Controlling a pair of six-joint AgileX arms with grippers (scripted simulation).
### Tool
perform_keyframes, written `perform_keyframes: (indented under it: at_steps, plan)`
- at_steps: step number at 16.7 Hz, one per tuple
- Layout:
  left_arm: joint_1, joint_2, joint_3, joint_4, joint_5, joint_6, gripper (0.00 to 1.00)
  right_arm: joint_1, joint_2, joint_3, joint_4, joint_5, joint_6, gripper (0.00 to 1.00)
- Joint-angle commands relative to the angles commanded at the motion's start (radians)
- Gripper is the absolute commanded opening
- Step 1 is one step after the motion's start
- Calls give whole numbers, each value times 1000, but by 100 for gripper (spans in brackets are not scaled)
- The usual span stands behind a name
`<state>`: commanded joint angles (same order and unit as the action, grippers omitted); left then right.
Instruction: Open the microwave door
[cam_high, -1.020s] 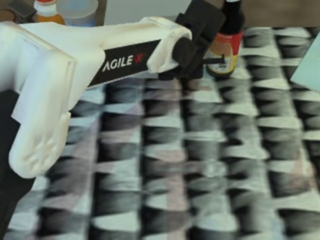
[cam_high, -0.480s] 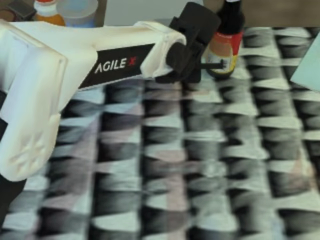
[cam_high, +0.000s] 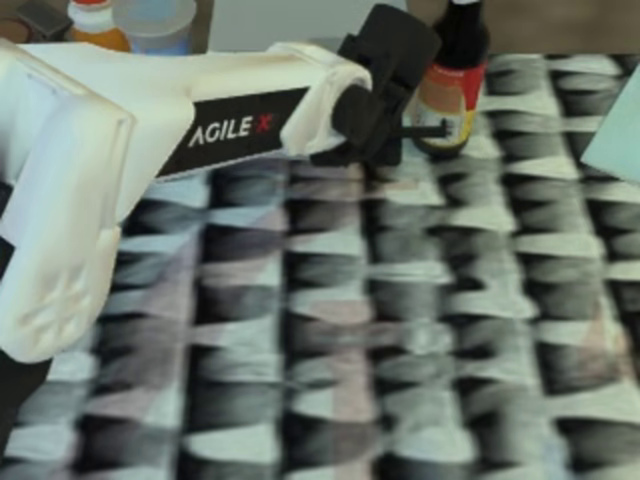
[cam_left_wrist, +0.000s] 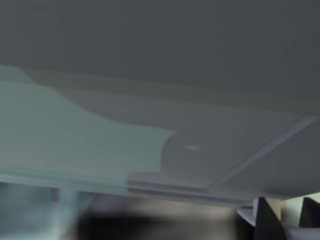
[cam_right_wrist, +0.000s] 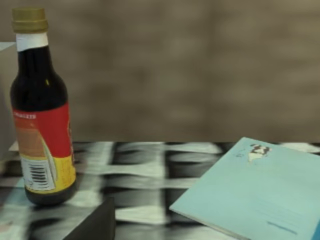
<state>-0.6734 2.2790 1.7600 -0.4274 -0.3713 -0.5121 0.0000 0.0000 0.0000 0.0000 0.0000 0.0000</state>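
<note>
Checkered black, white and grey cloth covers your table (cam_high: 420, 330) in the top view, where the light grey microwave (cam_high: 290, 22) is cut off at the far edge. Your left arm's white link slants toward it, its black end effector (cam_high: 385, 85) just beside a dark sauce bottle (cam_high: 455, 85); I cannot tell its grip. Left wrist view: the grey-windowed microwave door (cam_left_wrist: 165, 130), filling most of the frame. Right wrist view: that bottle and a pale blue book (cam_right_wrist: 255, 187); a black finger of the right end effector shows at the bottom left.

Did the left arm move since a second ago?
Yes. In the top view the left arm has slid a little toward the left, away from the sauce bottle, which stayed put. In the last half second it held.
</note>
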Motion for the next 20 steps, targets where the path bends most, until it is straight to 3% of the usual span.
perform_keyframes:
  at_steps: [14,20]
  plan:
    - [0,0,0,0,0,0,0,0,0,0,0,0,0,100]
    - [2,-38,-69,44,31,43,0,0,0,0,0,0,0,100]
